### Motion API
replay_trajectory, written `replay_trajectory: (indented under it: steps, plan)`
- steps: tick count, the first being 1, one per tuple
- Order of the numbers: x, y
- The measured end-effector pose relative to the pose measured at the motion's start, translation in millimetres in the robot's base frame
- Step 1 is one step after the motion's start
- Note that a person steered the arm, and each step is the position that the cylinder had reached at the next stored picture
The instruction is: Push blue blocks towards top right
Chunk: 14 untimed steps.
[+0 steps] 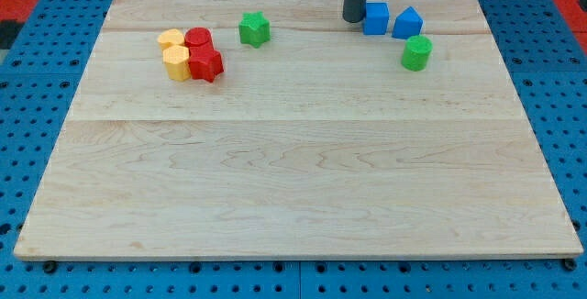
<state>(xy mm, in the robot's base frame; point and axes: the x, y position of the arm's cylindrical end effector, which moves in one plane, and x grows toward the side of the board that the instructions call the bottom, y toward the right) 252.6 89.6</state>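
Touching the blue cube (pixel 374 18) from its left, my tip (pixel 354 18) is holding nothing, nudging light, stiff, slidey blocks toward the blue triangular block (pixel 407 23)

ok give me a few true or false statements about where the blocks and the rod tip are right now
1. My tip sits just at the view's left of the blue cube. True.
2. The two blue blocks lie far apart. False: the blue cube and the other blue block sit side by side near the view's top.
3. The green cylinder lies just below the blue pair. True.
4. The red and yellow blocks are at the view's bottom right. False: the two red blocks and two yellow blocks cluster at the view's upper left.
5. The green star block touches the blue cube. False: it lies well to the view's left.
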Motion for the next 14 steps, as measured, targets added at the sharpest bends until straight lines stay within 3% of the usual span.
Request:
replay_trajectory:
  steps: [2,5,7,10,11,13,14]
  plan:
    - [36.8,-2.4]
    - [25.7,96.7]
    - [3.1,97.3]
    - [50.5,10.4]
    - [45.3,-13.4]
    - [-4.8,25.5]
    - [-10.2,18.7]
